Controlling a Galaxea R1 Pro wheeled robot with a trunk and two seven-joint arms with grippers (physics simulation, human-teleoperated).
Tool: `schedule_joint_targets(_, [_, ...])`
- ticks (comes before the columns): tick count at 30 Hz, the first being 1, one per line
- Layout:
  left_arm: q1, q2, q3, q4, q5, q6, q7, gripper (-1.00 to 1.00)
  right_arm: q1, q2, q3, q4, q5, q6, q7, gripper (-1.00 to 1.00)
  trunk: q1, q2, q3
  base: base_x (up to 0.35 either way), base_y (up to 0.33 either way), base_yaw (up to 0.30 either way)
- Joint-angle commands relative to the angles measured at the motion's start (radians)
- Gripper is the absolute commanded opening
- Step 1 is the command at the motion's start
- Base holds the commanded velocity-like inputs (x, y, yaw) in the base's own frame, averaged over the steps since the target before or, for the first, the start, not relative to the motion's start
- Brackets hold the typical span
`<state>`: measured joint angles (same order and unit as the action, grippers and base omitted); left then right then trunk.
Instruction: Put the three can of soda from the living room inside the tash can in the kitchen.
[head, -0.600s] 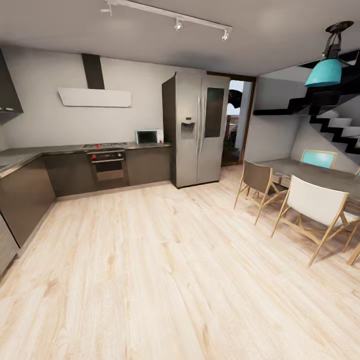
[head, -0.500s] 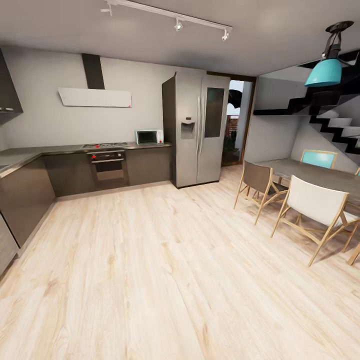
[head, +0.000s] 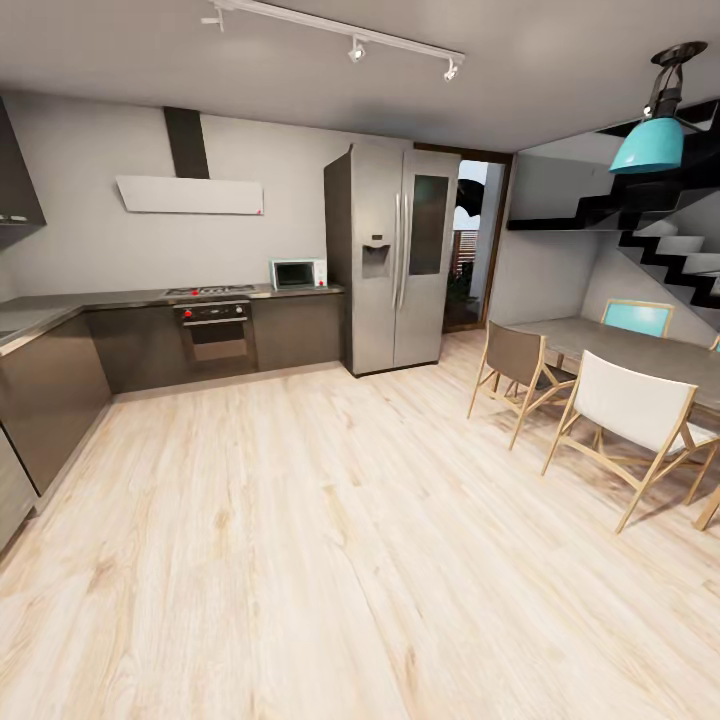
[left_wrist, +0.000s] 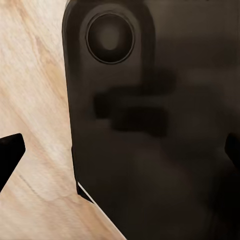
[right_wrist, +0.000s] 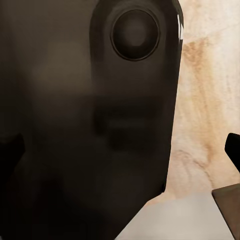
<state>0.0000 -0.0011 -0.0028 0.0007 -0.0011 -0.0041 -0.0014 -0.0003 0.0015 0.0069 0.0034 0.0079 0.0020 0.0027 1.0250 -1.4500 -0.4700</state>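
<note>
a: jaws first, left gripper (left_wrist: 120, 152)?

b: dark fingertips (left_wrist: 10, 152) at the two edges of the left wrist view, spread wide, nothing between them. released. past them a big black body panel (left_wrist: 150, 125) with a round recess, pale wood floor (left_wrist: 35, 100) beside it.

a: right gripper (right_wrist: 120, 150)?

b: same deal. one fingertip at each edge, wide apart, nothing gripped. black panel behind again, wood floor to one side, a grey patch at one corner, can't tell what it is.

a: head view?

b: the kitchen (head: 200, 300). dark grey cabinets (head: 140, 345) run along the back wall and turn down the left side. built-in oven (head: 214, 335) under a hob, white flat hood (head: 190, 195) on the wall above it. small white microwave (head: 297, 273) on the counter just beside the steel double-door fridge (head: 395, 260).

a: right side?

b: dining table (head: 640, 350) with wooden chairs (head: 635, 420) around it, one with a teal back. teal pendant lamp (head: 650, 140) above, black staircase (head: 670, 240) behind, open doorway (head: 478, 245) next to the fridge.

a: soda cans, bin?

b: can't place them from these views. just bare light wood floor across the middle of the room.
</note>
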Motion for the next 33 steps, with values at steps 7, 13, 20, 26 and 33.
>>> schedule_joint_targets(7, [0.000,0.000,0.000,0.000,0.001,0.000,0.000,1.00,0.000,0.000,0.000,0.000,0.001,0.000,0.000,1.00,0.000,0.000,0.000,0.000,0.000,0.000])
schedule_joint_targets(13, [-0.008,0.032,0.002,-0.026,0.001,-0.029,-0.015,1.00,0.001,-0.034,0.000,-0.032,0.004,-0.030,0.029,1.00,0.000,0.000,0.000,0.000,0.000,0.000])
schedule_joint_targets(20, [-0.022,0.047,0.003,-0.106,0.004,-0.103,-0.091,1.00,0.001,-0.075,-0.002,-0.102,0.005,-0.225,0.076,1.00,0.000,0.000,0.000,0.000,0.000,0.000])
schedule_joint_targets(26, [-0.026,0.050,0.004,-0.252,0.006,-0.099,-0.106,1.00,-0.007,-0.089,-0.002,-0.171,0.005,-0.237,0.144,1.00,0.000,0.000,0.000,0.000,0.000,0.000])
schedule_joint_targets(33, [-0.027,0.051,0.005,-0.441,0.041,-0.076,-0.110,1.00,-0.009,-0.106,-0.003,-0.331,0.005,-0.240,0.224,1.00,0.000,0.000,0.000,0.000,0.000,0.000])
